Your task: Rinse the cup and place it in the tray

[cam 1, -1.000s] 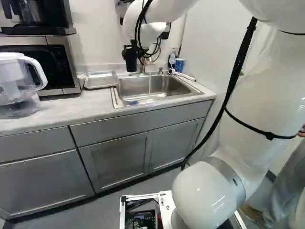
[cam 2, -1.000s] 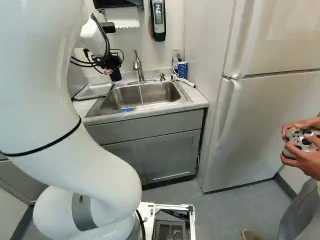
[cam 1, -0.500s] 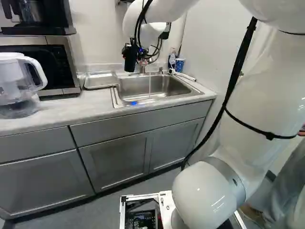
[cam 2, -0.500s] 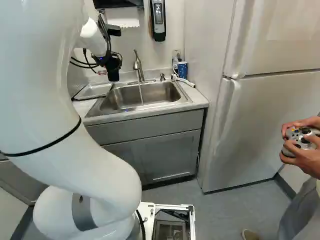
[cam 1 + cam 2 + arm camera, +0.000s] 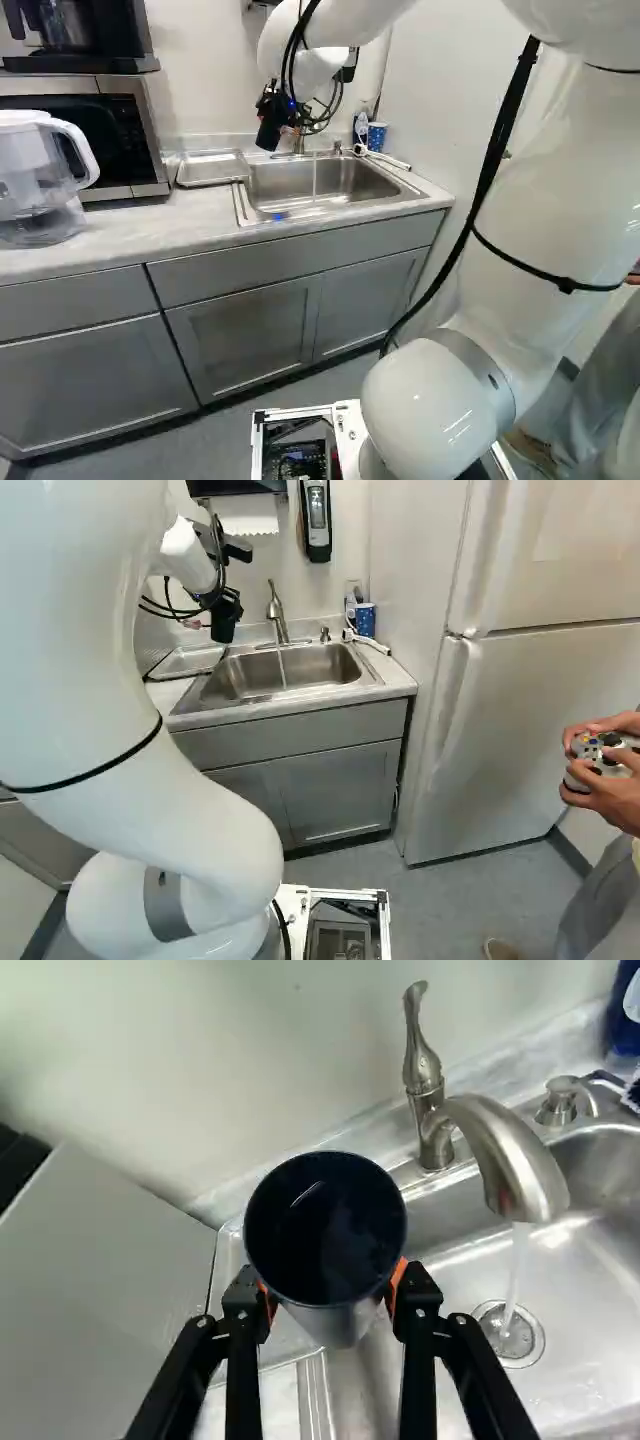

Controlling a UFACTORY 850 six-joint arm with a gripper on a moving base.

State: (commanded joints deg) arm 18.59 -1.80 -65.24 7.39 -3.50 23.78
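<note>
stainless-steel rectangular sink (image 5: 335,182); beside it, the shallow metal tray (image 5: 208,170). the black two-fingered tool (image 5: 333,1288), half closed, clasps the dark blue cylindrical cup (image 5: 325,1230) near the thin clear stream (image 5: 517,1265); best ease the cup's mouth beneath, then tip gently.
</note>
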